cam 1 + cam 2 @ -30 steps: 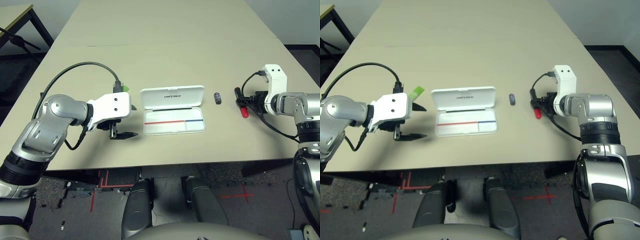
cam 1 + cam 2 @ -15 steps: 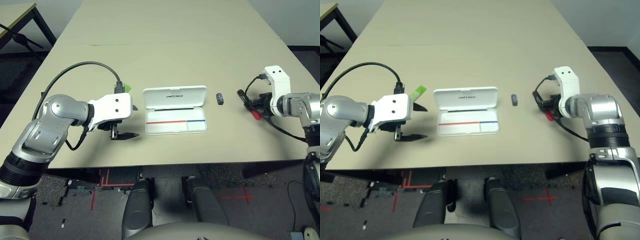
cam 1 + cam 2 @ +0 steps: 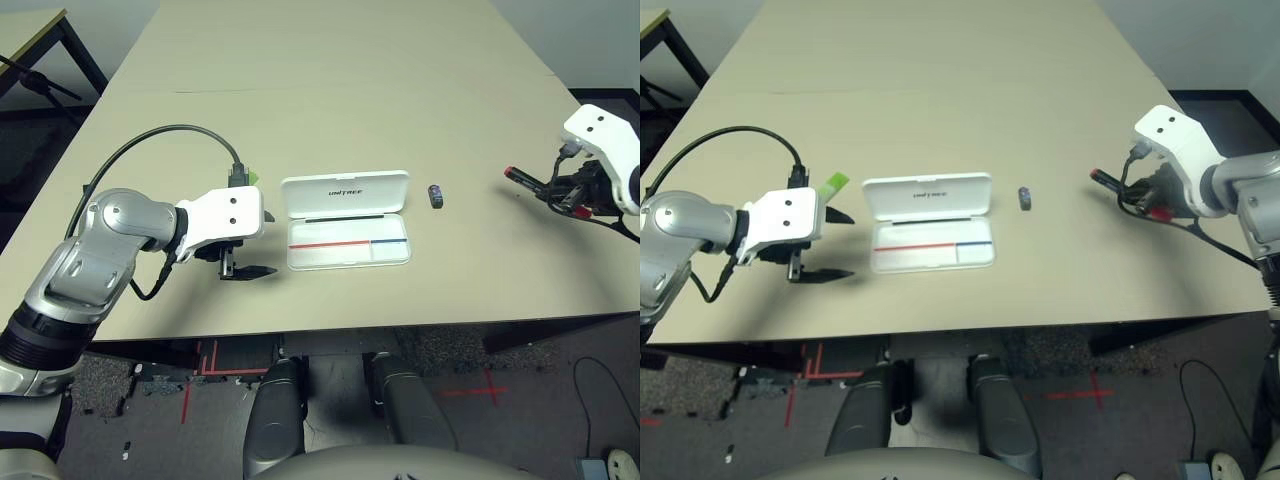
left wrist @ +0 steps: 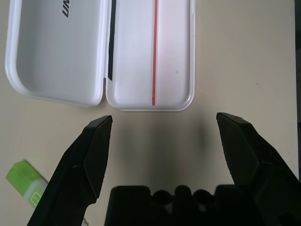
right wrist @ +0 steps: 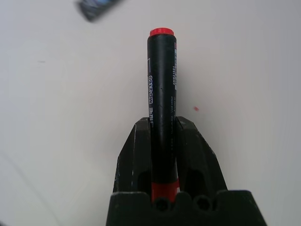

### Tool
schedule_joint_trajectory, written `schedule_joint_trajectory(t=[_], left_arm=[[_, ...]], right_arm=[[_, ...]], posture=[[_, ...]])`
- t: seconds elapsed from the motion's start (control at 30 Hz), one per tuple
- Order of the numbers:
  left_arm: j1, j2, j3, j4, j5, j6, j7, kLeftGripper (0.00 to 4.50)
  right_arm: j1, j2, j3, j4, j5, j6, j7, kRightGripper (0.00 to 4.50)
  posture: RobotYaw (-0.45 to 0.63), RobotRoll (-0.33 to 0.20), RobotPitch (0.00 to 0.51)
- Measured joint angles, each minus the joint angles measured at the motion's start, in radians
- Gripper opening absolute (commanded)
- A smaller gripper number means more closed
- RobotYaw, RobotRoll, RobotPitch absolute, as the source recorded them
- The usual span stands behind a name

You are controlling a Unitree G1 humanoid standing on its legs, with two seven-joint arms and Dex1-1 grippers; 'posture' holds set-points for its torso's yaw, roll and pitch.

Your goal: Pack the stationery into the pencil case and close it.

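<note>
At the frame's right edge, the right pincer [image 3: 1140, 195] grips the red marker [image 5: 161, 94]. The left pincer [image 3: 248, 255] stands wide open at centre left, beside the open pencil case [image 3: 346, 220] on the tabletop [image 3: 330, 90].

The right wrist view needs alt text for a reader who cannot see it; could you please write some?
The right gripper is shut on a marker with a black body and red ends, which points away from the camera over the beige table. A small dark block lies on the table beyond it.
</note>
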State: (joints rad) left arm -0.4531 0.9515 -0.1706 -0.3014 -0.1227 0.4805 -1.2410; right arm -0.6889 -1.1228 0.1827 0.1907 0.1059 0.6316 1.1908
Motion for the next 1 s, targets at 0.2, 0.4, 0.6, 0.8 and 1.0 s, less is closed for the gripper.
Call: schedule_joint_trajectory(t=[0.2,0.4,0.6,0.8,1.0], left_arm=[[-0.001,0.005,0.0,0.001,0.0,-0.004,-0.007,4.5],[0.0,0.006,0.0,0.001,0.0,-0.004,-0.007,4.5],[0.001,0.008,0.0,0.001,0.002,-0.002,-0.004,4.5],[0.012,0.009,0.0,-0.002,0.003,0.006,0.006,4.5],[0.026,0.011,0.0,-0.006,0.003,0.015,0.021,4.5]], right_arm=[[0.005,0.003,-0.001,-0.116,0.099,-0.058,0.191,0.48],[-0.013,0.049,0.001,-0.156,0.149,-0.099,0.291,0.48],[-0.095,0.148,0.053,-0.178,0.134,-0.15,0.339,0.48],[-0.152,0.27,0.134,-0.185,0.091,-0.184,0.341,0.48],[-0.193,0.369,0.203,-0.151,0.007,-0.218,0.291,0.48]], posture=[[-0.05,0.0,0.161],[-0.04,0.0,0.159],[-0.02,0.0,0.151],[0.0,0.0,0.148],[0.01,0.0,0.146]])
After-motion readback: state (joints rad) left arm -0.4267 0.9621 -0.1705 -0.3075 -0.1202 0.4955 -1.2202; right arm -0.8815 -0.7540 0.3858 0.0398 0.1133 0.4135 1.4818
